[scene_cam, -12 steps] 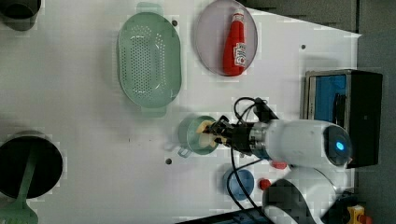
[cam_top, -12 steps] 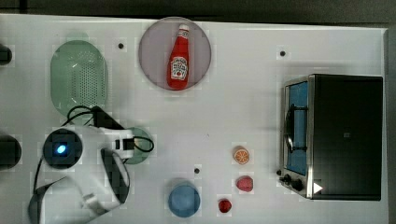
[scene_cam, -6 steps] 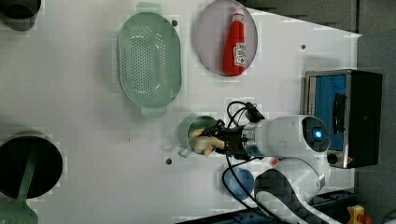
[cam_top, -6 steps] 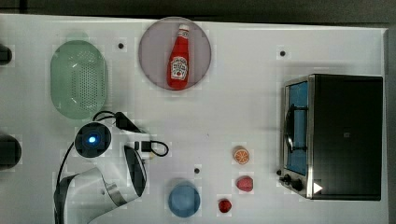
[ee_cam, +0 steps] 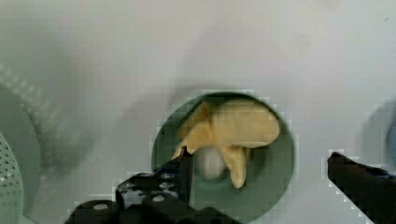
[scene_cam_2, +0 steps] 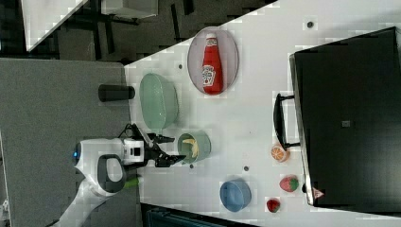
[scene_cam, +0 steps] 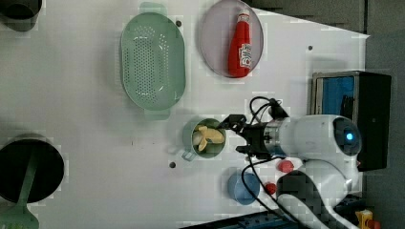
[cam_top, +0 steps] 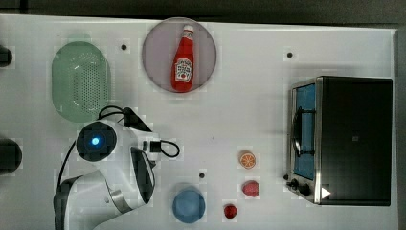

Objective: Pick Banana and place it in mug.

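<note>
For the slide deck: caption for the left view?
Banana rests inside the green mug; open claw beside it.

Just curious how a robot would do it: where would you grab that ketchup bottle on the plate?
Probably the ketchup bottle's body, just below the neck, from straight above with the pincer closing across its width. It lies flat on the plate, cap away from the arm, so its narrow sides are free.

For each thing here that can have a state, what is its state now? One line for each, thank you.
banana: lying inside the mug, not held.
mug: upright, holding the banana.
gripper: open, beside the mug.
ketchup bottle: lying flat on the plate.
blue cup: upright, empty.
green basket: empty.
toaster oven: door closed.
</note>
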